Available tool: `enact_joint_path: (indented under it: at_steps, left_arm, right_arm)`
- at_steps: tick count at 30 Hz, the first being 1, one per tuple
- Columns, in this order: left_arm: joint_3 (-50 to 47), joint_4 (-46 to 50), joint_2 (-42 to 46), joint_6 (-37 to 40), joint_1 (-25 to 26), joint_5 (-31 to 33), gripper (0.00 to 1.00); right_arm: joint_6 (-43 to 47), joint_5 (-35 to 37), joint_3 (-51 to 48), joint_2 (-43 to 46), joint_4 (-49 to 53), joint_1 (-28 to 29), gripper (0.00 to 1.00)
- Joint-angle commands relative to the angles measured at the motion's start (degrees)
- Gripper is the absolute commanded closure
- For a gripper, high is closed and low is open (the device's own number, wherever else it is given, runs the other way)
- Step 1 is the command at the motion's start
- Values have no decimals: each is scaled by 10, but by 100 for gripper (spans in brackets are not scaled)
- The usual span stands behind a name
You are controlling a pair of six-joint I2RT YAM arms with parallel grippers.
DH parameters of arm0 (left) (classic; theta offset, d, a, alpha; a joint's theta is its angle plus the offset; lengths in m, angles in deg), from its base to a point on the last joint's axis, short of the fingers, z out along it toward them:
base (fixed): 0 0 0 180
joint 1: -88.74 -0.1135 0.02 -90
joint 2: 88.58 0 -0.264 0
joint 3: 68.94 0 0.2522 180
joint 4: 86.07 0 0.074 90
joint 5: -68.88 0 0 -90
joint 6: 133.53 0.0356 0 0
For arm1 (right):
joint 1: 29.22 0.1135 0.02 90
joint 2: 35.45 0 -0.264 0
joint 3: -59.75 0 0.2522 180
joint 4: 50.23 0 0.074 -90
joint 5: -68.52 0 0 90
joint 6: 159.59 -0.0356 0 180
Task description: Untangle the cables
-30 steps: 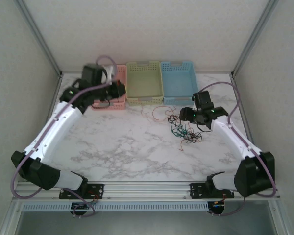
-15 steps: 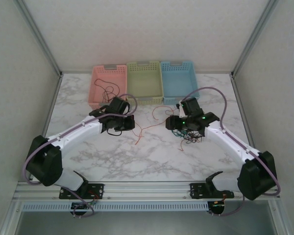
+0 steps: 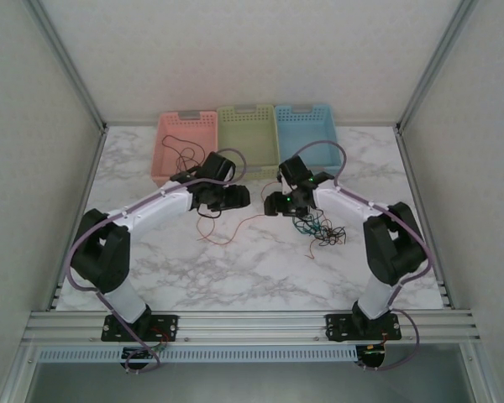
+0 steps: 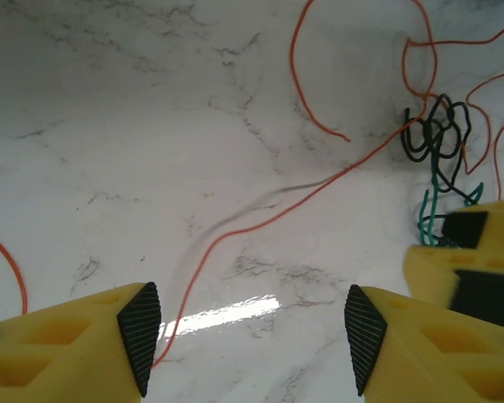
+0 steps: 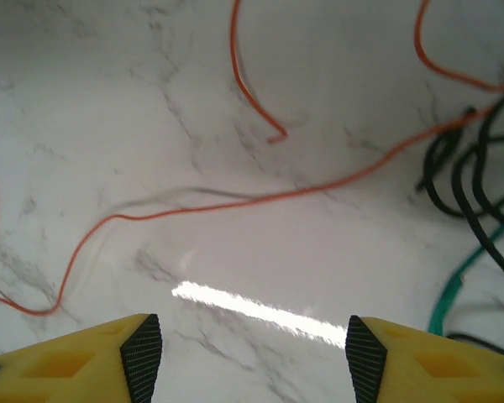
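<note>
- Apparently a thin dark cable (image 3: pixel 185 156) is lying in the pink basket (image 3: pixel 163 143); the green basket (image 3: pixel 248 109) and blue basket (image 3: pixel 307 109) are standing beside it.
- Left wrist view is showing the red-orange cable (image 4: pixel 260 220) running up to one pad (image 4: pixel 141 336); the overhead view is blurring this.
- Left gripper (image 4: pixel 248 340) and right gripper (image 5: pixel 252 357) are hanging spread apart, gripping nothing, with the black-and-teal tangle (image 3: pixel 321 228) lying just right of them.

Three baskets (image 3: pixel 249 143); two arms (image 3: pixel 151 214); one cable tangle (image 3: pixel 319 228).

Probably a robot lab; aluminium frame (image 3: pixel 252 317), white walls (image 3: pixel 252 50), marble-patterned table (image 3: pixel 235 264)
</note>
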Motion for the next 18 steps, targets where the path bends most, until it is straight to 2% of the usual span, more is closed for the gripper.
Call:
enact_joint_path:
  at_steps: [1, 13, 18]
  left_arm:
    - [20, 46, 20, 8, -7, 21, 36]
    - [-28, 147, 205, 39, -48, 83, 35]
    - [-32, 190, 269, 49, -58, 110, 31]
  right_arm:
    - [-12, -2, 42, -40, 31, 2, 38]
    - [-52, 50, 168, -149, 122, 45, 42]
    - [-138, 63, 179, -168, 124, 71, 44]
